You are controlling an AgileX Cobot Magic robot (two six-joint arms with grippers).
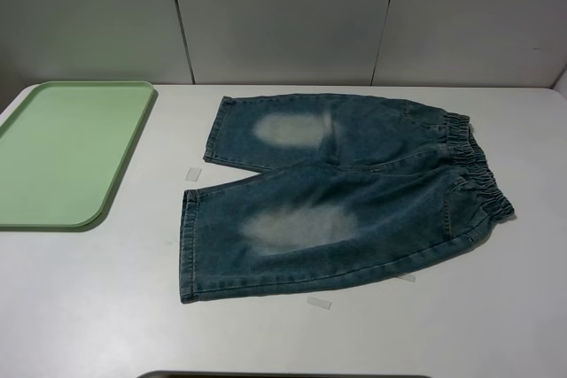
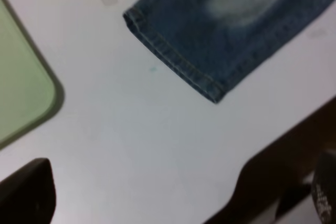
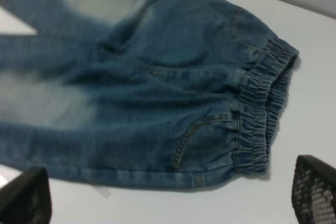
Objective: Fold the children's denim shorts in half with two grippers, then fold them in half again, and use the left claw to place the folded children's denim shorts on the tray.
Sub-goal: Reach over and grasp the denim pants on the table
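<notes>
**A:** Where are the children's denim shorts (image 1: 345,196)?

**B:** Flat on the tabletop (image 1: 106,307), right of centre. The waistband (image 1: 478,179) is toward the right edge, the legs toward the tray (image 1: 62,157) at the far left corner.

**A:** Grippers?

**B:** The left gripper (image 2: 142,179) and right gripper (image 3: 170,195) both have their fingers spread and hold nothing.

**A:** Handling?

**B:** Light, limp denim, I'd judge. Pinch the near hem (image 1: 186,245) and the waistband's near corner, where the cloth is thick.
</notes>
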